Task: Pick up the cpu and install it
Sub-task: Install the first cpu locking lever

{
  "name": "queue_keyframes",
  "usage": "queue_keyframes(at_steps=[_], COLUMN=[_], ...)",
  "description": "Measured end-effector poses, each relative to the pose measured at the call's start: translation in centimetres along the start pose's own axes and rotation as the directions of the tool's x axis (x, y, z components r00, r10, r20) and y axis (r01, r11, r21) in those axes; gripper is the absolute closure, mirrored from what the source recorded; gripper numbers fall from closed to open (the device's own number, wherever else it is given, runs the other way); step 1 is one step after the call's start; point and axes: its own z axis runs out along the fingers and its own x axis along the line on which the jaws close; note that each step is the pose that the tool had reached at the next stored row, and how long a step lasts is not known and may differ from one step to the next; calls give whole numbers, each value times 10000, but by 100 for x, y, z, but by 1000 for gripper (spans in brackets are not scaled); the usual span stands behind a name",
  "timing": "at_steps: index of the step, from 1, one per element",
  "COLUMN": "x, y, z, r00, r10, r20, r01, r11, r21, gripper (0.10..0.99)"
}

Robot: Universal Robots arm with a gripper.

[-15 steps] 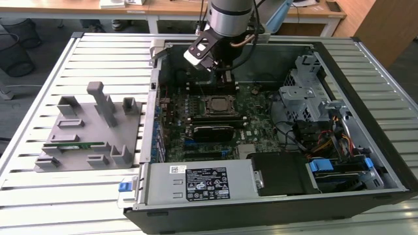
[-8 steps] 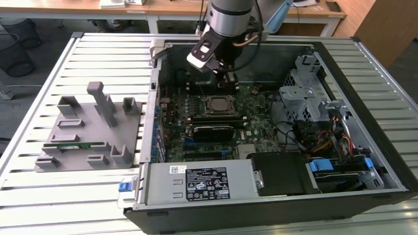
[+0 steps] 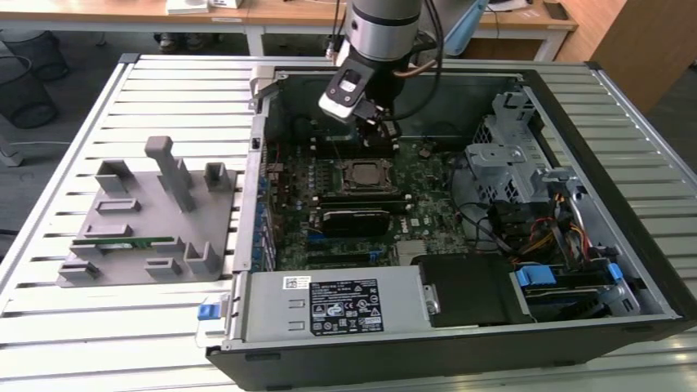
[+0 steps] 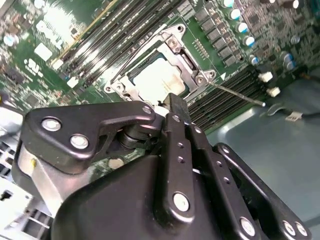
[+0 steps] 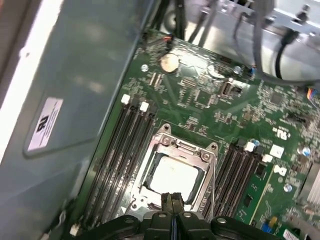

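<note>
One arm works over an open computer case (image 3: 610, 269) that lies on a slatted metal counter (image 3: 65, 327). Nearest the exterior camera, the case holds a grey power supply (image 3: 326, 302) with a label, and beside it, toward the exterior view's right, a black drive bay (image 3: 468, 290) and a bundle of coloured cables (image 3: 544, 237). On the counter at the exterior view's left sits a grey parts holder (image 3: 153, 220) with upright posts; a long thin green memory stick (image 3: 122, 242) lies in it.

Farther in, the green motherboard (image 3: 425, 204) fills the case floor. Its metal-framed socket (image 5: 172, 172) sits between banks of black memory slots (image 5: 122, 160), and the cpu (image 5: 172, 177), pale and silvery on top, lies inside that frame. It also shows in the second wrist view (image 4: 157, 80), with the socket's thin lever wire (image 4: 235, 92) sticking out to one side.

Just beyond the socket, the pincer (image 3: 378, 135) hangs low over the board. In the first wrist view its fingers (image 5: 172, 212) are clenched together with nothing between them, their tips just above the edge of the cpu.
</note>
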Motion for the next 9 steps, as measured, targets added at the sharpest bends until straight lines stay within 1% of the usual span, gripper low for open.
queue_keyframes(at_steps=[3, 5, 7, 9], x=[0, 0, 0, 0], y=[0, 0, 0, 0], z=[1, 3, 4, 5], r00=[9985, 9960, 9921, 9867], r10=[-538, -898, -1256, -1627], r20=[4, 6, 8, 10], r01=[538, 898, 1256, 1627], r11=[9985, 9960, 9921, 9867], r21=[14, 22, 32, 41], gripper=[980, 980, 980, 980])
